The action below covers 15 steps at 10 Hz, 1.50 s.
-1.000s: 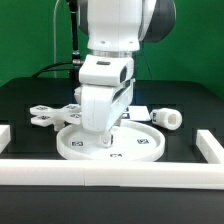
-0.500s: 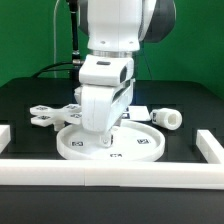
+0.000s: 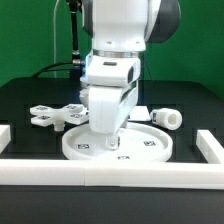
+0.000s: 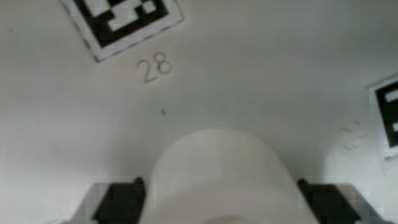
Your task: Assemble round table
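**GRIPPER SEATED ON ROUND DISC – PART POSITIONS**

The gripper point(image 3: 108, 143) is lowered vertically onto the round disc point(image 3: 150, 148), slightly toward the exterior view's left of the disc's middle. The disc lies flat on the black table point(image 3: 20, 100), just behind the front border rail point(image 3: 100, 172). Square tags are seen on its upper face.

In the wrist view, the disc surface point(image 4: 249, 80) fills the picture. One tag point(image 4: 125, 25) is shown with the number 28 point(image 4: 155, 67) printed beside it, and a second tag point(image 4: 386, 110) is cut off at the picture's edge. A rounded white boss point(image 4: 217, 160) rises from the disc. It is flanked on both sides by the dark fingers point(image 4: 121, 200), which are pressed against it with no gap visible. The gripper is therefore read as clamped on the disc by this boss.

The cylinder leg point(image 3: 167, 117) lies on its side on the table, just beyond the disc's rim on the exterior view's right. It is not touched by the gripper.

The cross-shaped foot piece point(image 3: 55, 116) stands on its short stem on the table at the exterior view's left, close to the disc's rear edge. Whether the two parts touch cannot be told, as the arm hides the spot.
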Each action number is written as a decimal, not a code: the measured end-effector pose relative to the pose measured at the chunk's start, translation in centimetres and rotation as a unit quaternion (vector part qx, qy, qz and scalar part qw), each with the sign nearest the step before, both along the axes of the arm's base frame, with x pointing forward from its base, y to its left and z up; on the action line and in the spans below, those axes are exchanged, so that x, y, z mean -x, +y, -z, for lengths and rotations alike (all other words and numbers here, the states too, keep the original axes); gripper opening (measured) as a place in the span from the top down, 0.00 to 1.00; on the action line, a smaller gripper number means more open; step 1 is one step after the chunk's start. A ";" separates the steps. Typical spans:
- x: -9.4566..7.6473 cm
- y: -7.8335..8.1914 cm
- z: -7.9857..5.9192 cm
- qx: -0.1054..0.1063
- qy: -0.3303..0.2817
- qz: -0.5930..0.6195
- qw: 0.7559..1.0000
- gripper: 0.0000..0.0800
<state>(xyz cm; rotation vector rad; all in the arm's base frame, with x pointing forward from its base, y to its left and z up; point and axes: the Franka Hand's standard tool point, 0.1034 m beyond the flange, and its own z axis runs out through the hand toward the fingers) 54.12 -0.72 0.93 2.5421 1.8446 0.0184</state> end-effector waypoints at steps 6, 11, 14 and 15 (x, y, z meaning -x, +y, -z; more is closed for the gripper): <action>-1.0 3.3 0.0 -0.003 -0.006 -0.006 1.000 0.49; -2.0 4.4 -0.1 -0.007 -0.010 -0.010 1.000 0.49; -2.0 4.4 -0.1 -0.007 -0.010 -0.010 1.000 0.39; -2.0 4.4 -0.1 -0.007 -0.010 -0.010 1.000 0.25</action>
